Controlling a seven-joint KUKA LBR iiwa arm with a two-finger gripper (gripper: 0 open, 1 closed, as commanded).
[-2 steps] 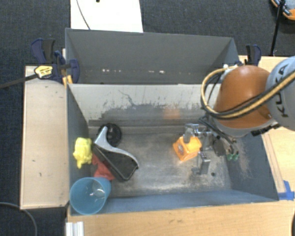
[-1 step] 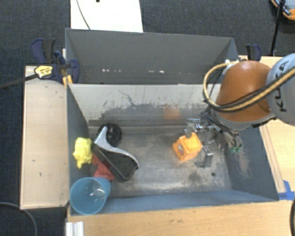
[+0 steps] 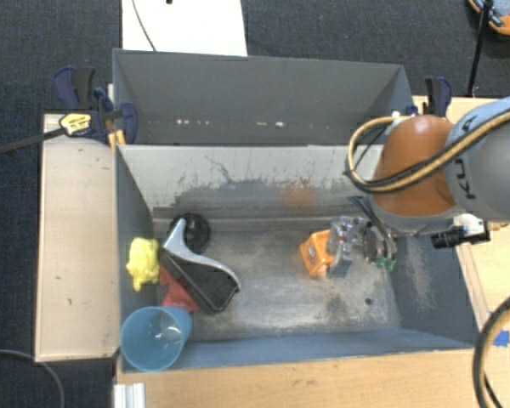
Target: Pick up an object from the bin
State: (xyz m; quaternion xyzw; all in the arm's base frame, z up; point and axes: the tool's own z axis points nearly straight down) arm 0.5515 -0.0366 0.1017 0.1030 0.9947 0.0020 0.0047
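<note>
My gripper (image 3: 347, 246) is low in the right half of the bin, under the arm's orange cover. A small orange block-like thing (image 3: 315, 254) lies on the bin floor right against the gripper's left side. I cannot make out whether the orange thing is touching the gripper or just beside it.
Along the bin's left side lie a yellow lumpy toy (image 3: 142, 262), a black and silver scoop-shaped tool (image 3: 201, 277) with a black round part (image 3: 195, 230), a red piece (image 3: 178, 297) under it, and a blue cup (image 3: 156, 337) at the front left corner.
</note>
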